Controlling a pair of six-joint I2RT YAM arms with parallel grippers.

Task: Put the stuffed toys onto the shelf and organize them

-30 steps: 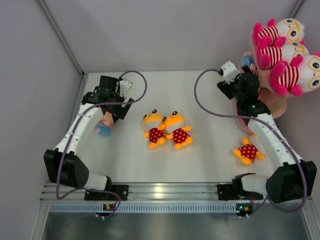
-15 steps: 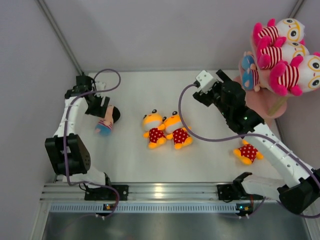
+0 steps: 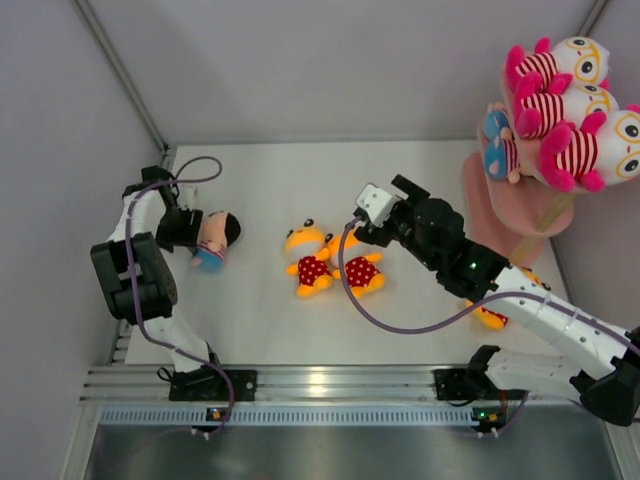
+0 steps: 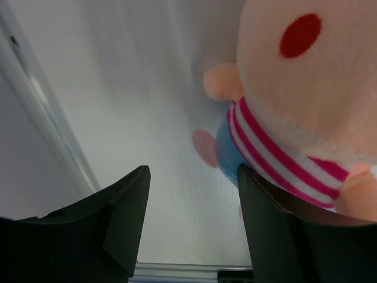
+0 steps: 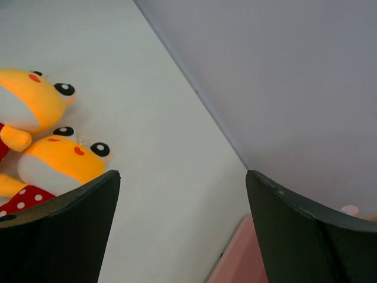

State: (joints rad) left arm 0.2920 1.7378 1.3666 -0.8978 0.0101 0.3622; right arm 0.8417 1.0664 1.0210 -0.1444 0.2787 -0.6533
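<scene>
Left gripper [image 4: 193,171] hangs part-open near the left wall [image 3: 60,200], boy doll [image 3: 215,240] just beside one finger. We see open table [image 3: 260,320], then two orange dolls [image 3: 330,262] by our wide, empty right gripper [image 5: 182,177]; striped dolls [image 3: 570,100] top the shelf [image 3: 500,200] at right.

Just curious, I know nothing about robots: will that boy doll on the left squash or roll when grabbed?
The boy doll looks fuzzy and stuffed, so it will probably squash and feel light. Its round head dwarfs its body, so it may flop head-down if lifted by the body. The plush fabric likely isn't slippery.
</scene>
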